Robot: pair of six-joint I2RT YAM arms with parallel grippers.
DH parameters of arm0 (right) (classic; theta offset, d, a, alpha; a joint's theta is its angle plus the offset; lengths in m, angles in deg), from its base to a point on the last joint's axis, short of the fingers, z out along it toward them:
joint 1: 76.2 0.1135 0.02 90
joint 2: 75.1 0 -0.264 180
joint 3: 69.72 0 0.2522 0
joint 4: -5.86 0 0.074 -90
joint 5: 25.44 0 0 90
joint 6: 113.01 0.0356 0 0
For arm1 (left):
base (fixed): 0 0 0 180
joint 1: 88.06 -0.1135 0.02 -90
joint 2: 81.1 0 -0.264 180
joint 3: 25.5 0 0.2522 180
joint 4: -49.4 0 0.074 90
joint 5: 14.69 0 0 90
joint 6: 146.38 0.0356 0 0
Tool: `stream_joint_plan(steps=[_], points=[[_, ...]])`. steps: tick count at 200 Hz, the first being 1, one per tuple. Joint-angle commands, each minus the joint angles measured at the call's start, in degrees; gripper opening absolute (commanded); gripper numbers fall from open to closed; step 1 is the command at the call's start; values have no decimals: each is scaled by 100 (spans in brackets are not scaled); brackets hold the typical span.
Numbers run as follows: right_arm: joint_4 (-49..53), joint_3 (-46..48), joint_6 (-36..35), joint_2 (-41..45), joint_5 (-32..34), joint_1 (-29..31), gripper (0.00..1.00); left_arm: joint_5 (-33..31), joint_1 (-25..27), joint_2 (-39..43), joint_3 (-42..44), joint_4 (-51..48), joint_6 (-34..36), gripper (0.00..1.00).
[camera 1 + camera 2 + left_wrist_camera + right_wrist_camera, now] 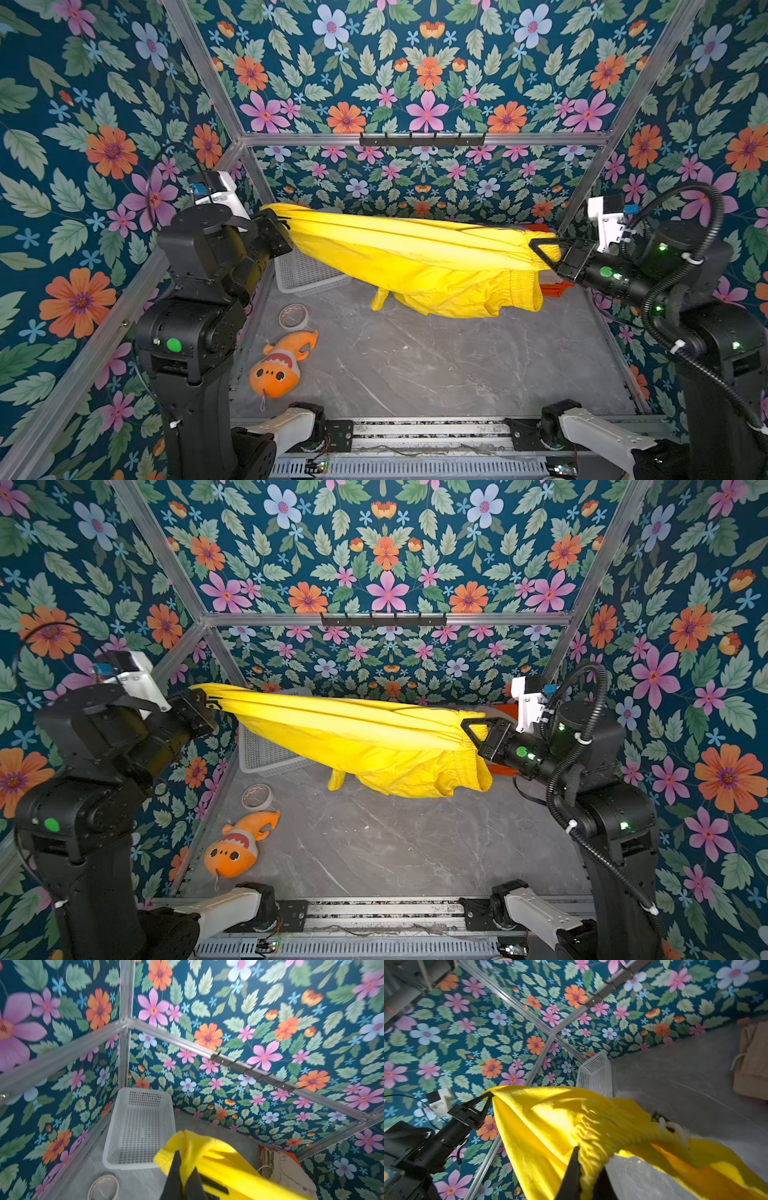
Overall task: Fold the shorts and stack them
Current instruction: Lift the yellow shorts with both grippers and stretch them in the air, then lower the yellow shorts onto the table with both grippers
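Observation:
The bright yellow shorts (415,257) (353,737) hang stretched in the air between both grippers, with the loose lower part sagging toward the table. My left gripper (286,226) (186,1161) is shut on a hem end of the yellow shorts (228,1165). My right gripper (536,245) (588,1159) is shut on their gathered elastic waistband (593,1132). The beige shorts (286,1169) (751,1064) with a white drawstring lie on the orange shorts (552,289) (291,1155) at the back right, mostly hidden in both top views.
A white perforated basket (307,274) (139,1126) stands in the back left corner. A tape roll (294,316) and an orange plush fish (278,365) lie along the left side. A hook rail (422,139) runs across the back wall. Grey tabletop (436,365) shows below the cloth.

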Motion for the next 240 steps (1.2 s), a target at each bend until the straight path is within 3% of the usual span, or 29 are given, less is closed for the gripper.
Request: stream_joint_plan(steps=[1, 27, 55, 87, 113, 146, 158, 167, 179, 213, 240], points=[[-171, -277, -425, -11, -6, -7, 0, -640, -23, 104, -114, 437, 535, 0], [221, -306, -450, -6, 695, -6, 0, -942, -28, 170, 86, 370, 729, 0], [6, 165, -107, -405, 1, 32, 0, -859, -21, 32, 489, 472, 803, 0], [-263, 155, -181, -1059, 117, 140, 0, -772, -30, -503, 605, 882, 880, 0], [-295, -857, -505, -2095, 68, 10, 0, -527, -50, -1204, 306, 1631, 941, 0], [242, -3263, -772, -3391, -430, -427, 0, -154, -132, -2144, -1263, 1900, 946, 0], [674, -4029, -1002, -3674, -382, -431, 0, -34, -132, -1969, -1121, 2203, 989, 0], [914, -4104, -1111, -3604, -332, -437, 0, 9, -132, -1696, -695, 2429, 1014, 0], [901, -3359, -1161, -3116, -413, -437, 0, 32, -132, -1241, 130, 2643, 1021, 0], [-375, 1140, -749, -1175, -671, -486, 0, 299, -132, 32, 2799, 2537, 706, 0], [-535, 3785, -297, -281, -885, -525, 0, 777, -132, 556, 4531, 1918, 248, 0]])
